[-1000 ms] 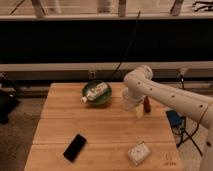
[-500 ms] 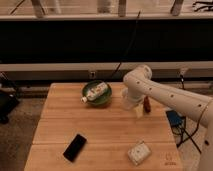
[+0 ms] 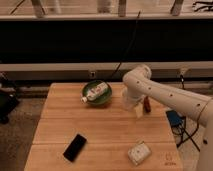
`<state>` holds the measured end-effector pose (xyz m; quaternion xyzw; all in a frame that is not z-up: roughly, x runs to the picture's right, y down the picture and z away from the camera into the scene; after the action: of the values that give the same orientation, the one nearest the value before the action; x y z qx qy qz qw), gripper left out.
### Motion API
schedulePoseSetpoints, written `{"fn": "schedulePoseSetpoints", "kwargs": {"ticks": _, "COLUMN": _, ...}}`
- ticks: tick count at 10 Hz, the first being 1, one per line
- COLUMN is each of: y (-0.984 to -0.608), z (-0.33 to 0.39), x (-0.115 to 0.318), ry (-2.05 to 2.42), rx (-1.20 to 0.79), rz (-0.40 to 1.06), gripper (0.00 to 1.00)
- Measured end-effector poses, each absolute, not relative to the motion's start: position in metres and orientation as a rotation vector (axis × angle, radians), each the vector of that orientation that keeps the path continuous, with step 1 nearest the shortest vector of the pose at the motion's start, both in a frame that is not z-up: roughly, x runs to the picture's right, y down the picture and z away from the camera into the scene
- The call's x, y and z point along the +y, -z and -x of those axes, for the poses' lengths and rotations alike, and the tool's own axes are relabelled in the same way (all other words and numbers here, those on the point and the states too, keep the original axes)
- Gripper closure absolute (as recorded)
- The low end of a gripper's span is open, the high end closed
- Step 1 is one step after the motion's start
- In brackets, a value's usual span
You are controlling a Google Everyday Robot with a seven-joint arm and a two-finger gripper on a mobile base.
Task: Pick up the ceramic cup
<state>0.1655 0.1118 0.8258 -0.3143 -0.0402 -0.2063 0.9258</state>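
In the camera view, we see the gripper lowered over the wooden table. The ceramic cup is right at its tip, and we cannot tell whether the cup is gripped. The green bowl sits to the gripper's left, and a small dark bottle stands just to its right.

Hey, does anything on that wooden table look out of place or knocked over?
A white bottle lies on its side in the green bowl, cap end over the rim. Nothing looks spilled. The hand is low at the right side of the table, by the ceramic cup.
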Motion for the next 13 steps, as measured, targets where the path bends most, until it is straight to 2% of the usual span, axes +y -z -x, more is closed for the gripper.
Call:
{"fn": "schedulePoseSetpoints", "kwargs": {"ticks": 2, "y": -0.826, "z": -0.164, "x": 0.111, "ry": 0.433, "rx": -0.087, "rz": 0.646, "gripper": 0.41}}
{"fn": "schedulePoseSetpoints", "kwargs": {"ticks": 4, "y": -0.826, "z": -0.163, "x": 0.111, "ry": 0.440, "rx": -0.089, "rz": 0.649, "gripper": 0.44}}
{"fn": "schedulePoseSetpoints", "kwargs": {"ticks": 5, "y": -0.826, "z": -0.163, "x": 0.112, "ry": 0.444, "rx": -0.090, "rz": 0.651, "gripper": 0.50}}
{"fn": "schedulePoseSetpoints", "kwargs": {"ticks": 10, "y": -0.819, "z": -0.159, "x": 0.108, "ry": 0.469, "rx": -0.094, "rz": 0.658, "gripper": 0.95}}
{"fn": "schedulePoseSetpoints", "kwargs": {"ticks": 11, "y": -0.814, "z": -0.160, "x": 0.103, "ry": 0.477, "rx": -0.092, "rz": 0.660, "gripper": 1.00}}
{"fn": "schedulePoseSetpoints", "kwargs": {"ticks": 13, "y": -0.799, "z": -0.158, "x": 0.091, "ry": 0.490, "rx": -0.092, "rz": 0.663, "gripper": 1.00}}
